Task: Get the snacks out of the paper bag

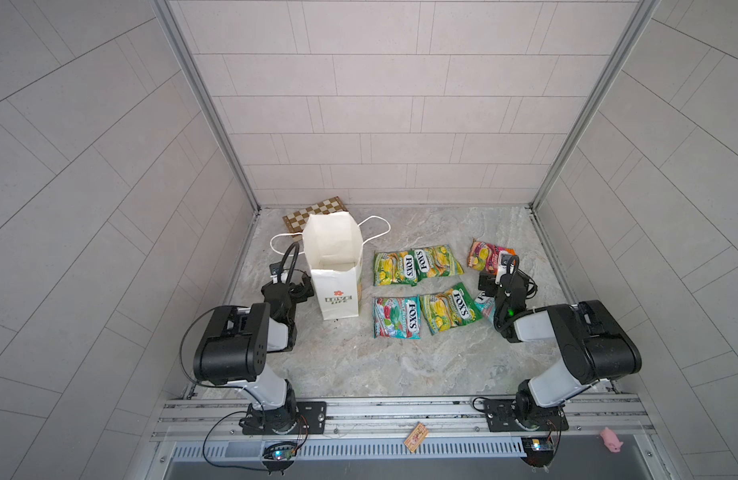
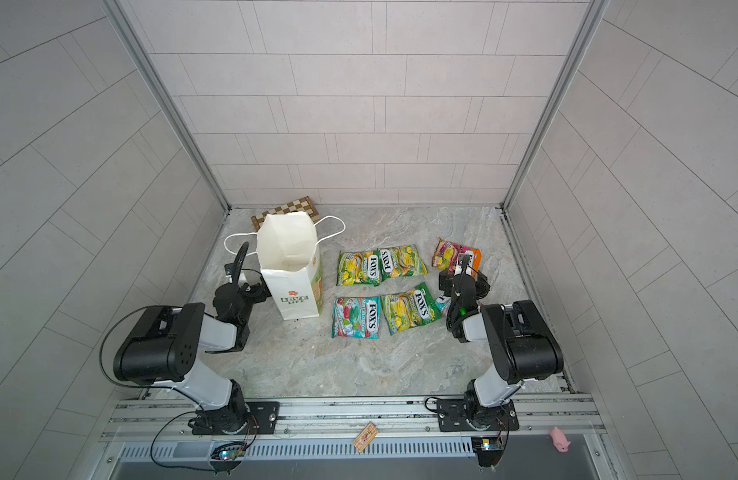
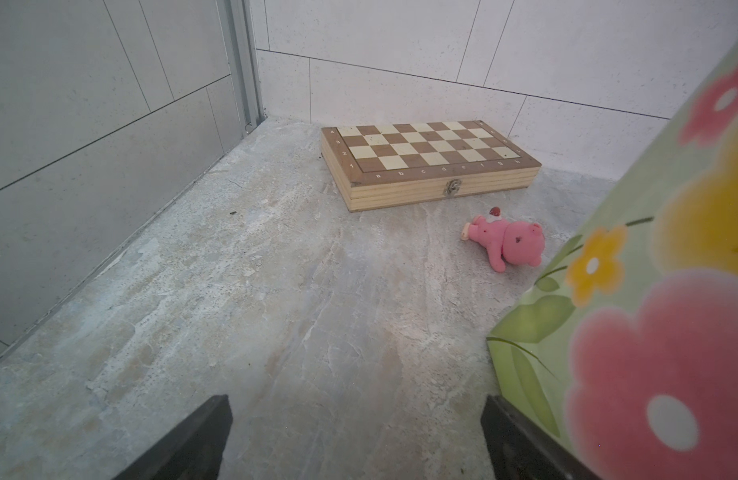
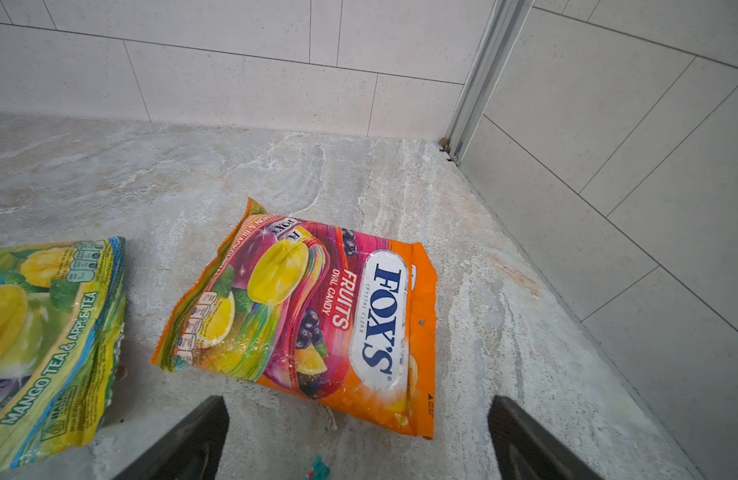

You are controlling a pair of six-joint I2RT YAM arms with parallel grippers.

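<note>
Nearest me in the right wrist view, the right gripper (image 4: pixel 356 409) stands with its jaws wide apart and nothing between them. The pink-orange packet (image 4: pixel 317 316) lies flat on the counter (image 4: pixel 504 332) directly ahead. Its near edge reaches just into the gap between the jaws, and its long axis slants from lower right to upper left of that frame. I can't tell whether the gripper touches it.

The left gripper (image 3: pixel 354 409) is spread wide too and holds nothing. The flowered side of the paper bag (image 3: pixel 649 291) sits right against one of its fingers.

In a top view, the lower row at frame centre holds a teal-red packet (image 1: pixel 396 318) and a green-yellow packet (image 1: pixel 454 307). Another teal one (image 1: pixel 484 307) is half hidden under the right arm. Above them lies a pair of green-yellow packets (image 1: pixel 417 266), overlapping at their edges. The pink-orange one is at the upper right, well apart from the bag.

The bag stands upright left of centre with its mouth open toward the camera. The part of its floor I can see looks bare and white, and its near wall hides the rest.

I count six snacks out, so I judge the unpacking close to done. If a check inside the bag is wanted, the left arm is plainly the nearer one. The right arm would have to cross both rows of packets.
</note>
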